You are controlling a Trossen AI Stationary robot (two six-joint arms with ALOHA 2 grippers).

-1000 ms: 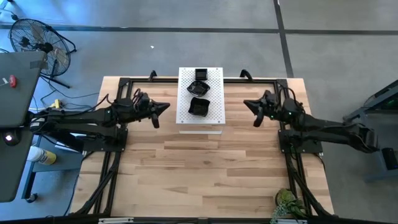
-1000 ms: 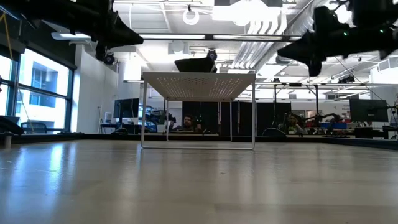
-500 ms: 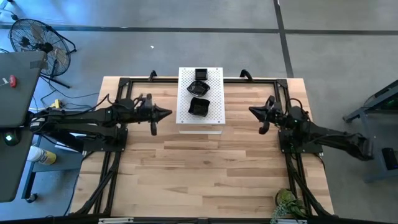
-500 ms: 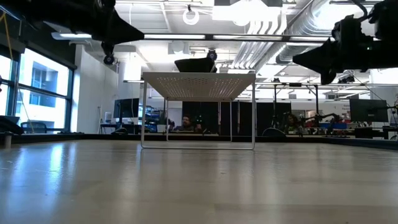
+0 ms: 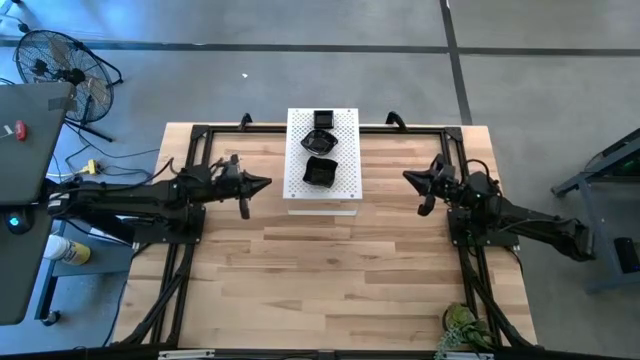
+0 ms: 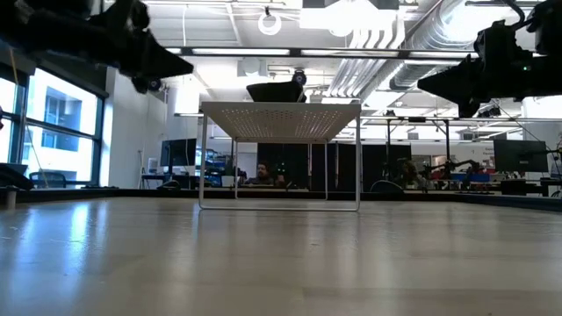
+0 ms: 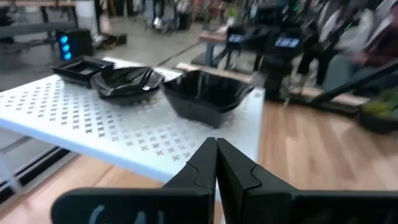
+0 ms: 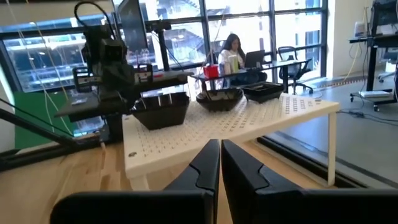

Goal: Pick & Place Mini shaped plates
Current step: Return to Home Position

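Placement looks finished from above: the mini shaped plates (image 5: pixel 320 172) sit in three dark piles on the white perforated shelf (image 5: pixel 345 190), which stands at the middle of the far edge of the surface (image 5: pixel 330 280). The piles run in a line from the shelf's far edge to well past its middle, and no plate lies on the bare wood. The left end effector (image 5: pixel 264 184) hangs near the shelf's left edge without touching it. The right end effector (image 5: pixel 409 179) hangs well apart from the shelf's right edge.

From the low view, the shelf top carries one dark outline of plates. Nothing of the task lies under or in front of the shelf, and both arms hang high on either side, clear of it.

In the left wrist view, that end effector is pinched fully together with nothing in it. A wavy-edged pile is nearest, a second sits behind it, and a flat square one is farthest. How many plates each pile holds I cannot tell.

In the right wrist view, that end effector is likewise closed on nothing, and the same three piles stand in line on the shelf.

My judgement: the picking and stacking is done, and all that is left is for both arms to draw back to rest
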